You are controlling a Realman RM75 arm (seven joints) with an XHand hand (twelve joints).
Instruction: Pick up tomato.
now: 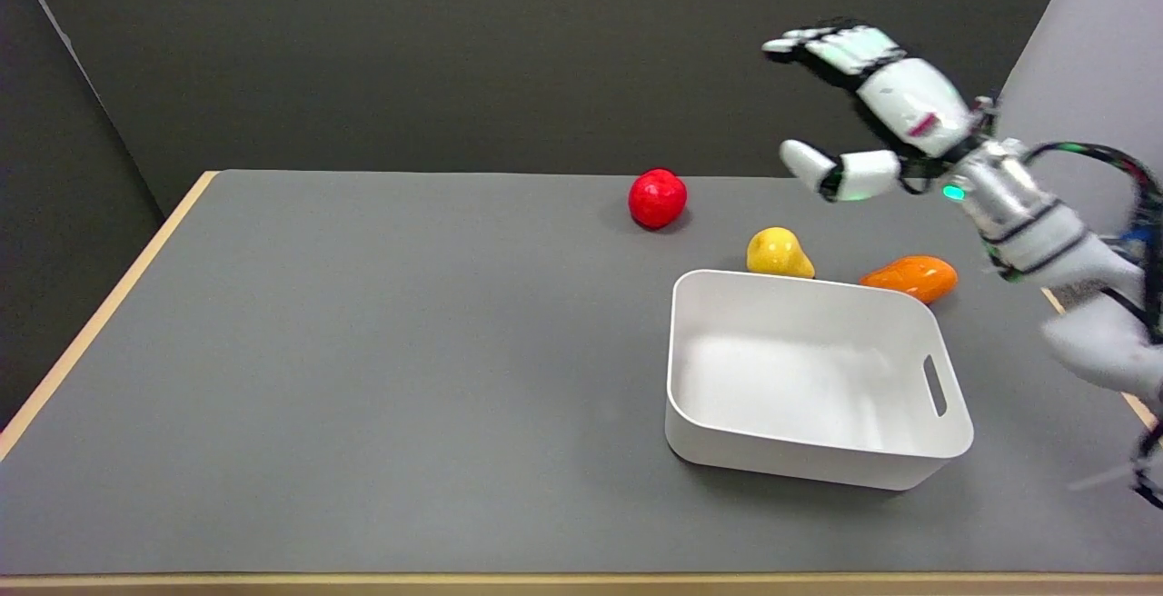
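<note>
The tomato (657,198), red and round, lies on the grey table (363,351) near its far edge. My right hand (872,105) hangs in the air well above the table, to the right of the tomato and apart from it. Its fingers are spread, the thumb held below them, and it holds nothing. The picture of the hand and arm is blurred.
A yellow pear (778,253) and an orange mango-like fruit (911,277) lie just behind a white bin (809,378) with a handle slot, which holds nothing. The table's right edge (1054,301) runs under my arm.
</note>
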